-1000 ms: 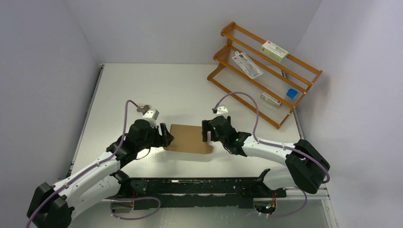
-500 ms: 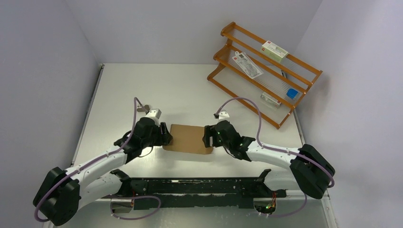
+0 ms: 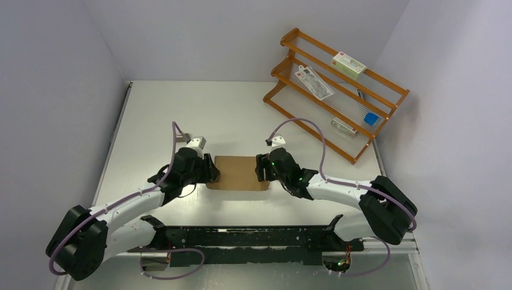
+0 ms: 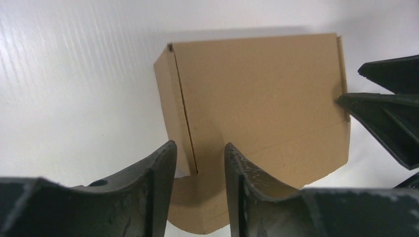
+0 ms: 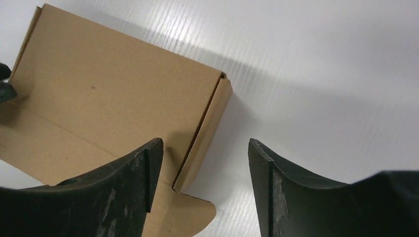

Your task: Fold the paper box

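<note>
between the fingers of my left gripper [image 4: 197, 153] stands the left end wall of the paper box [image 4: 257, 94]. the fingers are apart and not yet pinching it. the right gripper [image 5: 205, 143] straddles the opposite end wall, fingers spread wider, holding nothing. over the last second both pairs have narrowed and both arms have drawn in on the box, which has barely shifted. i read this as lining up to squeeze the ends. the front flap [image 4: 296, 158] lies loose, so the fold isn't finished.
</note>
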Controlling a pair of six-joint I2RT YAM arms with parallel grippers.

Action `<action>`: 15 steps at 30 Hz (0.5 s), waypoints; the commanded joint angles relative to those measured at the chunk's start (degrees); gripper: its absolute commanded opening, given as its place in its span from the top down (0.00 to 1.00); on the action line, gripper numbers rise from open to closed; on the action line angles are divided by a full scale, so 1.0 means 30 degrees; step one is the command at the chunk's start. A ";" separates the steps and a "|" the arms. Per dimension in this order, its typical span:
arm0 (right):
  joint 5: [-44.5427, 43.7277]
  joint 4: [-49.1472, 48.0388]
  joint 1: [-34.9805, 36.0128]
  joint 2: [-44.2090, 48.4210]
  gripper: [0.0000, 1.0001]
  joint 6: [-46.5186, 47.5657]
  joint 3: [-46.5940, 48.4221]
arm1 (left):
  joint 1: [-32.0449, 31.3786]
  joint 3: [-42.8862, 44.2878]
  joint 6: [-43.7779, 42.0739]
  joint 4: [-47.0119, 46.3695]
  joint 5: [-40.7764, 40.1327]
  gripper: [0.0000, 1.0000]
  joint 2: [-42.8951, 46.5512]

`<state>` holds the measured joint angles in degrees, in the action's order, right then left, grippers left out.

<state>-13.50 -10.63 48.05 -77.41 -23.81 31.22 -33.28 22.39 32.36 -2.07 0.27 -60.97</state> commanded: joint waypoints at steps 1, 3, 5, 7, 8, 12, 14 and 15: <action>-0.0910 0.1513 -0.0084 0.1157 0.31 0.2268 0.1239 | 0.0571 0.1342 -0.0444 0.0143 -0.0767 0.48 0.1035; -0.0379 0.2054 0.0060 0.2069 0.30 0.3238 0.1343 | 0.0818 0.1607 -0.0417 0.0901 -0.1243 0.40 0.2004; 0.0120 0.2500 0.0598 0.2831 0.25 0.4471 0.1444 | 0.1117 0.1848 -0.0478 0.1810 -0.1705 0.32 0.3068; 0.0095 0.2783 0.1503 0.3340 0.21 0.5754 0.1503 | 0.1484 0.2058 -0.0610 0.2413 -0.2032 0.22 0.4002; -0.0014 0.2856 0.2044 0.3530 0.19 0.6427 0.1507 | 0.1765 0.2138 -0.0598 0.2684 -0.2324 0.16 0.4287; -0.1080 0.2358 0.5328 0.3399 0.14 0.9732 0.1309 | 0.2608 0.1669 -0.0050 0.2892 -0.2601 0.06 0.4883; -0.1840 0.2083 0.6822 0.2881 0.13 1.1220 0.1280 | 0.2986 0.1206 0.0141 0.2444 -0.2198 0.05 0.4850; -0.2352 0.2052 0.7415 0.2524 0.13 1.1860 0.1329 | 0.3092 0.1035 0.0189 0.2303 -0.2013 0.05 0.4752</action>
<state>-15.73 -4.40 64.05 -67.61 -0.16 34.72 -25.85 27.29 31.79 4.27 -5.85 -46.68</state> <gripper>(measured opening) 0.865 0.944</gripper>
